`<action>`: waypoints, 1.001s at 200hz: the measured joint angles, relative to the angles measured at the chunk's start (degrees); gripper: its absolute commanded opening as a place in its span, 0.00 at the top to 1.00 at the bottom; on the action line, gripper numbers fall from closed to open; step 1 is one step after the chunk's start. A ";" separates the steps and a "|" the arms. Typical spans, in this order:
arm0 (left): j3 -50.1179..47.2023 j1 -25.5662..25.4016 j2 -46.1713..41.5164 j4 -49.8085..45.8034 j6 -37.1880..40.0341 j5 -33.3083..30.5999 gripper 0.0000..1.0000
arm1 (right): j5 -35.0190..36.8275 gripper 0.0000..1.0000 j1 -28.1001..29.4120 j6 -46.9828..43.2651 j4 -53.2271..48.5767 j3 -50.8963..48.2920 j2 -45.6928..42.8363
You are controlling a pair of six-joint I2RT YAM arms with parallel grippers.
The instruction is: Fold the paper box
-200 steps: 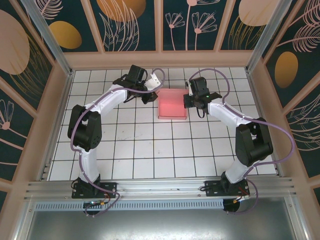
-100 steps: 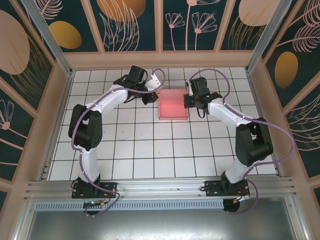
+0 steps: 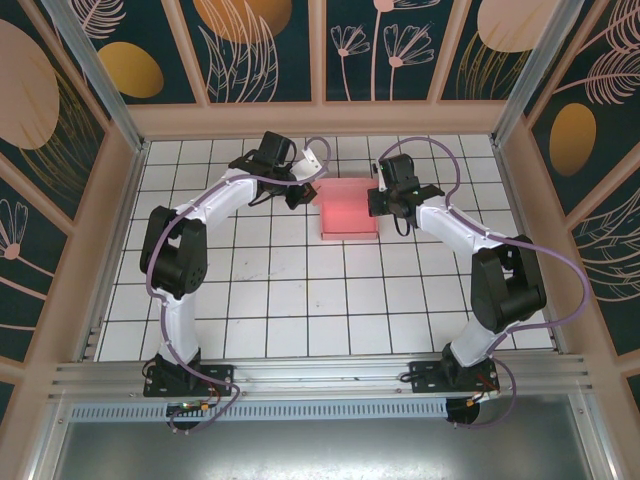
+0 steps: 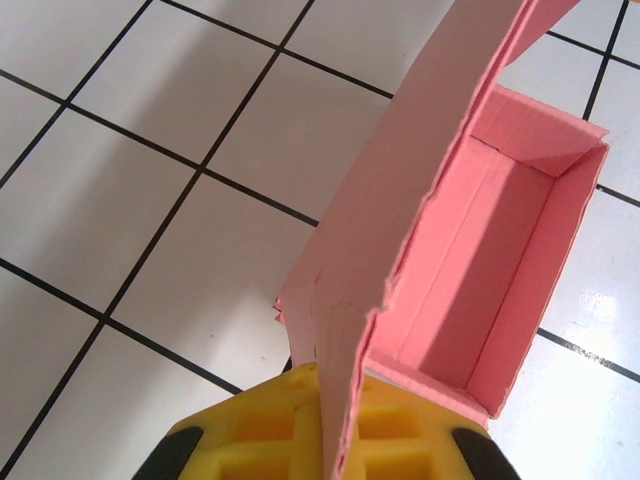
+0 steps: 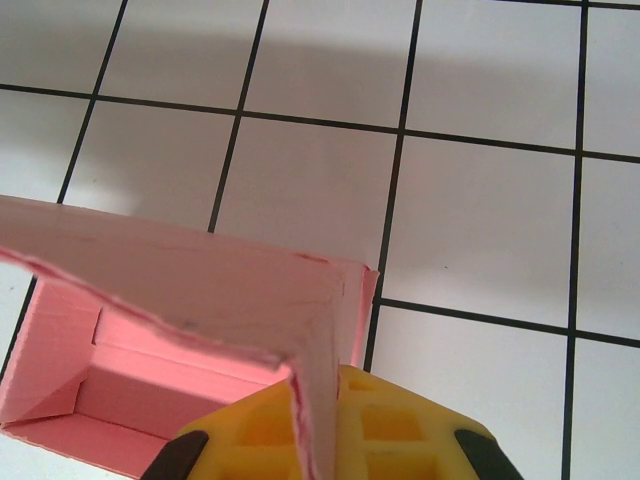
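Observation:
The pink paper box [image 3: 348,207] sits on the tiled floor at the back centre, partly formed, with its lid panel raised over an open tray. My left gripper [image 3: 303,190] is at its left edge, shut on a pink flap [image 4: 350,350] that rises between the yellow pads [image 4: 260,425]. Beside that flap the open inside of the box [image 4: 490,260] shows. At the right edge my right gripper [image 3: 385,203] is shut on a folded corner of card [image 5: 315,370], with the tray [image 5: 90,390] below to the left.
White tiled floor [image 3: 300,290] spreads in front of the box toward the arm bases. Wooden walls [image 3: 320,120] close in the back and both sides. A white plate is fixed on the left wrist.
The box has shifted slightly, and its lid panel is still raised over the tray. Both grippers keep their hold at the two sides.

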 measured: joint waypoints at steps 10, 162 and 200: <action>0.00 0.00 0.00 0.02 -0.17 -0.04 1.00 | 0.00 1.00 0.00 0.20 0.00 0.00 0.00; -7.52 -0.92 -2.89 17.59 -23.67 -5.86 1.00 | 6.75 1.00 3.76 13.31 7.82 -2.91 -0.22; -12.28 -1.90 -4.33 23.45 -27.43 -6.45 1.00 | 8.22 1.00 3.89 15.13 11.10 -4.92 -0.66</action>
